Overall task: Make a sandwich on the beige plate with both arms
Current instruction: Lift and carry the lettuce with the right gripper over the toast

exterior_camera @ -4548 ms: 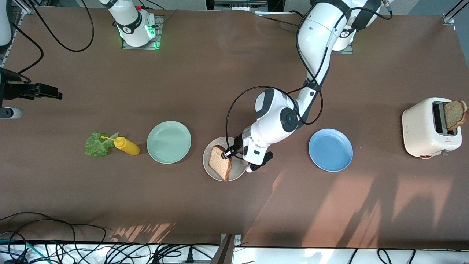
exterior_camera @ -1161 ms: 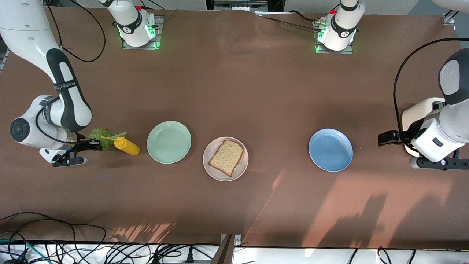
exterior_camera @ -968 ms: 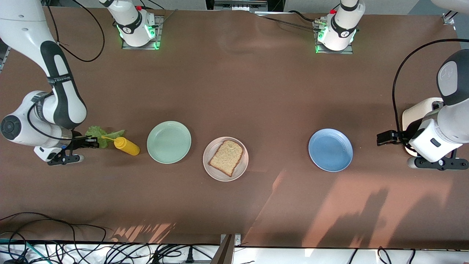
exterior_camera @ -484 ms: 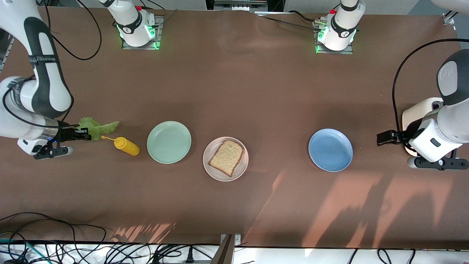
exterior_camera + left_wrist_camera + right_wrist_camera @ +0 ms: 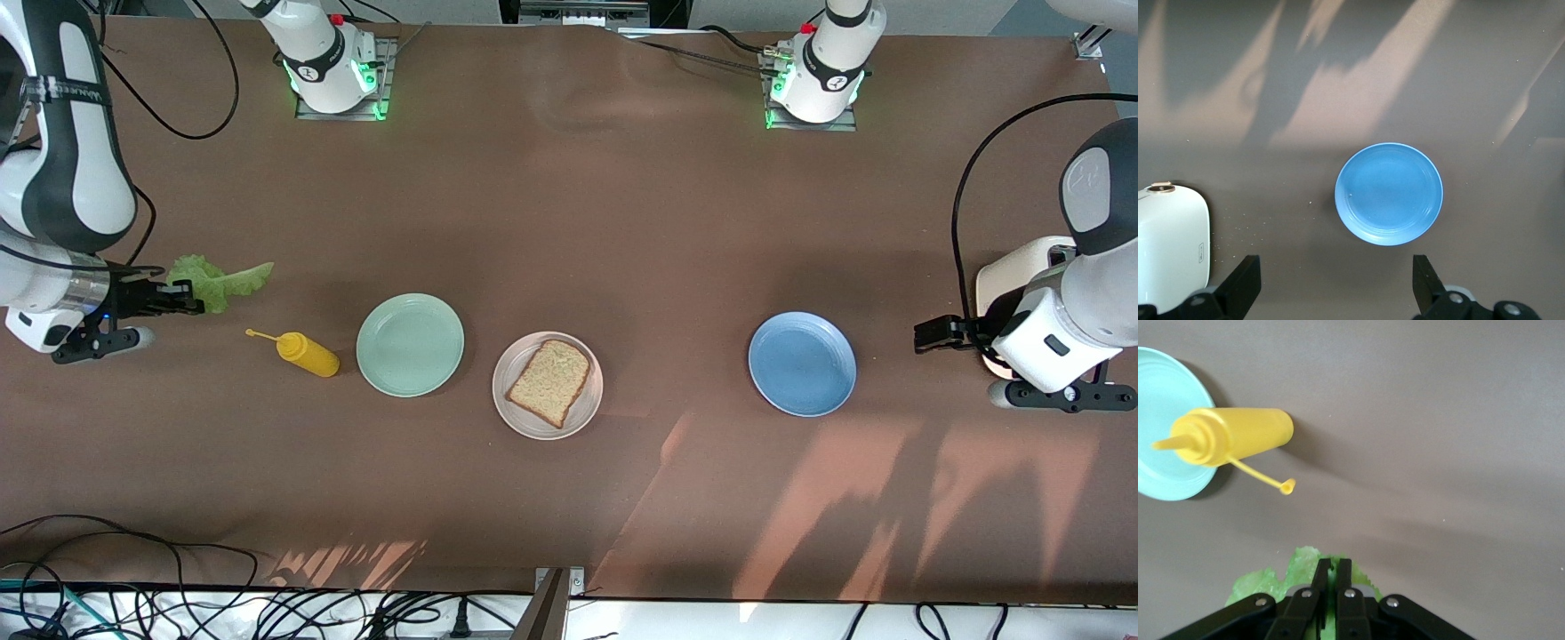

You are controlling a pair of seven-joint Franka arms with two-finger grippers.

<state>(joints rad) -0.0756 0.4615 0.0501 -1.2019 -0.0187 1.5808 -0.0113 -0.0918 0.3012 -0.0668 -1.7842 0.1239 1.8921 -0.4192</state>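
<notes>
One slice of brown toast [image 5: 550, 381] lies flat on the beige plate [image 5: 505, 404] at the table's middle. My right gripper [image 5: 191, 300] is shut on the ruffled green lettuce leaf [image 5: 220, 278] and holds it up over the table at the right arm's end. In the right wrist view the leaf [image 5: 1291, 573] pokes out past my shut right gripper [image 5: 1333, 564]. My left gripper [image 5: 925, 335] hangs open and empty over the table between the blue plate [image 5: 802, 364] and the white toaster [image 5: 994, 283]. Its fingers [image 5: 1245, 283] stand wide apart in the left wrist view.
A yellow squeeze bottle [image 5: 302, 351] lies on its side beside the mint-green plate [image 5: 410, 344], toward the right arm's end. The blue plate [image 5: 1389, 193] sits bare. The toaster [image 5: 1168, 250] is mostly covered by the left arm. Cables run along the table's near edge.
The right gripper has lifted the lettuce leaf off the table beside the yellow bottle and carried it up and away from the bottle. The left arm has moved up and away from the beige plate.
</notes>
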